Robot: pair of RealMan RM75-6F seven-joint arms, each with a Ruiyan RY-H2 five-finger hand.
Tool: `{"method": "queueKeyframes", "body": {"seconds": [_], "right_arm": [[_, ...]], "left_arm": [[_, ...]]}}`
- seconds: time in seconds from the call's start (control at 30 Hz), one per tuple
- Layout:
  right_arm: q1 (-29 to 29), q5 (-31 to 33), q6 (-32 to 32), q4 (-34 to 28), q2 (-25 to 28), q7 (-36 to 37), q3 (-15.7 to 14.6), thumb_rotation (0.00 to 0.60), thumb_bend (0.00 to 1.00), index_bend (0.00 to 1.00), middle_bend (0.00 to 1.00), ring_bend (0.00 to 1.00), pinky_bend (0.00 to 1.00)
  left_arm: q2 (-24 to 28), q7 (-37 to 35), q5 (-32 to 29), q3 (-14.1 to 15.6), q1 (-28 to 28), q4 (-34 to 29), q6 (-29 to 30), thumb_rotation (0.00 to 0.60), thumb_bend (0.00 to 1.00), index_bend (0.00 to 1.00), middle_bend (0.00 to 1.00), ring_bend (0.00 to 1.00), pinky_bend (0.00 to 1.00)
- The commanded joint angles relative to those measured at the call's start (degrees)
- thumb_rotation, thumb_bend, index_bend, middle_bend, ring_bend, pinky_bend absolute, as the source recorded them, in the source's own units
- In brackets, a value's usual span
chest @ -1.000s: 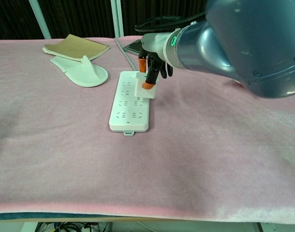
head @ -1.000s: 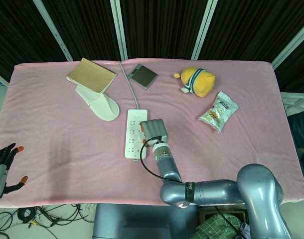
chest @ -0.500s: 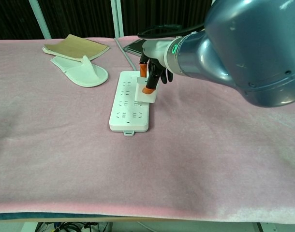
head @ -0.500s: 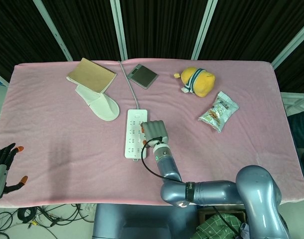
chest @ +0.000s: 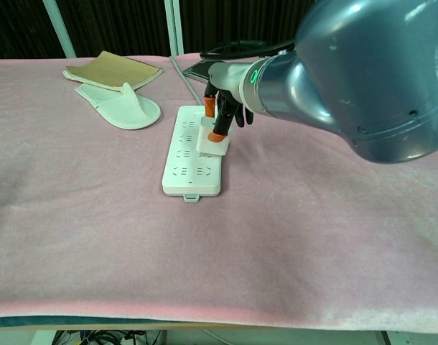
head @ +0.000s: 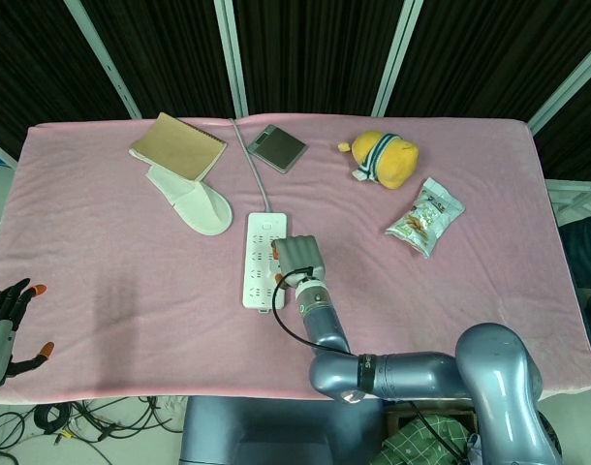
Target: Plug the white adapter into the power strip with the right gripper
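Observation:
The white power strip [head: 261,260] [chest: 187,154] lies in the middle of the pink table, its grey cord [head: 251,165] running to the far edge. My right hand [head: 299,257] [chest: 223,109] hangs over the strip's right side and pinches the white adapter [chest: 212,140] between orange-tipped fingers [chest: 218,134]. The adapter sits just over the strip's right column of sockets, tilted; whether its pins touch is hidden. In the head view the hand covers the adapter. My left hand [head: 7,320] rests open off the table's left front corner.
A brown notebook [head: 178,146] and a white slipper [head: 193,201] lie at the back left. A dark kitchen scale sits behind the strip, a yellow plush toy [head: 382,158] and a snack bag [head: 425,216] to the right.
My right hand has carried the adapter slightly left and down, from beside the strip's right edge to over its right sockets. The left hand has not moved.

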Motion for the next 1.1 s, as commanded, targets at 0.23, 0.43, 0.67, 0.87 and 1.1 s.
{"method": "queueKeyframes", "body": {"seconds": [0.23,0.43,0.67,0.87,1.1], "right_arm": [[-0.2,-0.1,-0.1,0.2,-0.3,-0.5,0.3,0.600,0.52,0.83,0.63,0.64,0.46],[-0.2,-0.6,-0.5,0.5,-0.6,-1.0,0.2,0.600,0.52,0.85,0.64,0.64,0.46],[0.7,-2.2,-0.4,1.5,-1.5,-2.7,-0.2,0.600,0.52,0.87,0.65,0.65,0.46],[1.5,-2.8,0.2,2.6,-2.4,-4.8,-0.6,0.600,0.52,0.89,0.66,0.65,0.51],[1.8,-2.9,0.5,3.4,-3.4,-5.9,-0.1,0.600,0.52,0.92,0.68,0.67,0.52]], "left_arm": [[0.0,0.0,0.0,0.0,0.0,-0.1,0.0,0.600,0.28,0.11,0.01,0.00,0.00],[0.0,0.1,0.0,0.0,0.0,-0.1,0.0,0.600,0.28,0.11,0.01,0.00,0.00],[0.1,-0.1,-0.1,0.0,0.0,-0.1,-0.1,0.600,0.28,0.11,0.01,0.00,0.00],[0.2,-0.1,-0.1,0.0,-0.1,-0.2,-0.3,0.600,0.28,0.11,0.01,0.00,0.00],[0.3,-0.1,-0.3,0.0,-0.1,-0.4,-0.5,0.600,0.28,0.11,0.01,0.00,0.00]]}}
